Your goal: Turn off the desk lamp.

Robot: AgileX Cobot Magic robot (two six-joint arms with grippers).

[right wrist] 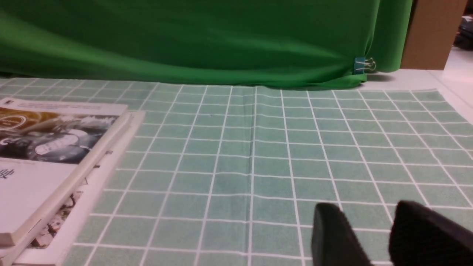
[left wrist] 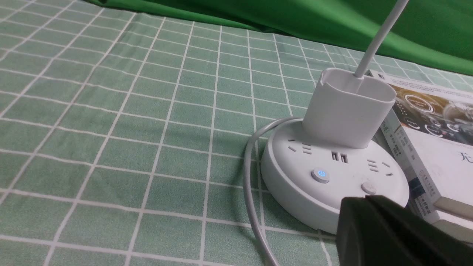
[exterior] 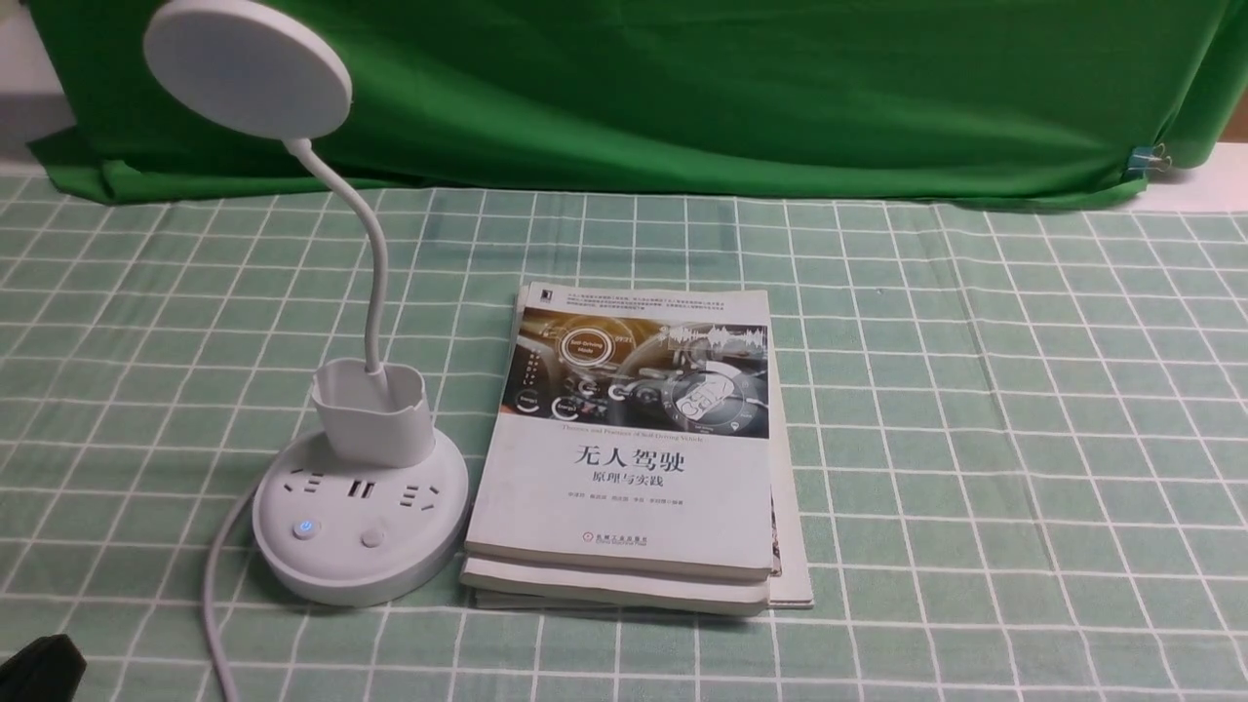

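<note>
At the lower left corner of the front view a black tip of the left gripper (exterior: 39, 668) shows above the checked green tablecloth (exterior: 975, 409); in its wrist view the left gripper (left wrist: 373, 218) appears as a single dark mass near the lamp's base, with its jaws drawn together and nothing between them

Just right of that, in the left part of the front view, stands the desk lamp (exterior: 361, 507). Its flat round head (exterior: 247, 66) sits in the upper left of the frame, the thin neck (exterior: 366, 253) curves down into a small cup holder (exterior: 372, 409), and the round base (exterior: 292, 561) rests on the cloth. On the base are sockets and 2 buttons: the left button (exterior: 305, 528) glows blue, the right button (exterior: 372, 538) is plain white. A white cord (exterior: 216, 585) runs from the base toward the lower edge of the frame

At the centre lies a stack of books (exterior: 634, 458), its left edge just beside the lamp base. The top cover carries a car dashboard picture and Chinese lettering

Across the top hangs a green backdrop (exterior: 731, 88), held by a binder clip (exterior: 1150, 159) at the upper right

The right gripper (right wrist: 373, 236) shows only in its wrist view, at the lower right, its 2 black fingers (right wrist: 332, 236) parted with a gap over bare cloth
</note>
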